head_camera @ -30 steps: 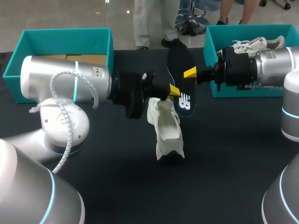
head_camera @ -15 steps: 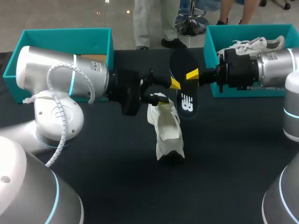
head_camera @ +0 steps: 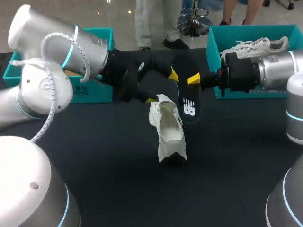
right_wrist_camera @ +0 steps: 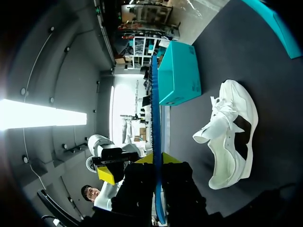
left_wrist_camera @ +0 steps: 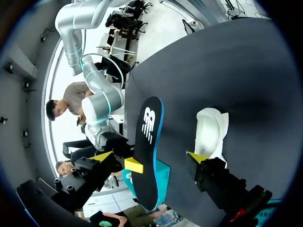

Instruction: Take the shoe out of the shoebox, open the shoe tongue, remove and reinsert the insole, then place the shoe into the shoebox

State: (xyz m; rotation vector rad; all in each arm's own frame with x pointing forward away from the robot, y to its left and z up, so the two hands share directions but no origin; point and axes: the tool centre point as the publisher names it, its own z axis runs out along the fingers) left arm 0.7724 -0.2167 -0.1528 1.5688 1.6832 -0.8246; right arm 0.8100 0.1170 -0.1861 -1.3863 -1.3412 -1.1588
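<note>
A black insole (head_camera: pixel 187 103) with a blue edge hangs over the table's middle, with my right gripper (head_camera: pixel 192 78) shut on its upper part. Seen from the right wrist, the insole (right_wrist_camera: pixel 155 113) is edge-on between the fingers of that gripper (right_wrist_camera: pixel 157 160). My left gripper (head_camera: pixel 162 87) is open, its fingers spread to the left of the insole (left_wrist_camera: pixel 147 142) without touching it. The left wrist view shows this gripper (left_wrist_camera: pixel 149 156) wide open. The white shoe (head_camera: pixel 169 132) (left_wrist_camera: pixel 211 131) lies on the black table just below, also seen beside the left gripper and ahead of the right one (right_wrist_camera: pixel 232 130).
A teal shoebox (head_camera: pixel 102 40) stands at the back left behind my left arm, and appears again as the teal box (right_wrist_camera: pixel 177 73) past the insole. A second teal shoebox (head_camera: pixel 215 56) at the back right holds another white shoe (head_camera: pixel 260 45).
My left gripper has opened wide and its arm has swung up and back to the left. The right gripper keeps the insole almost still. The shoe has not moved.
</note>
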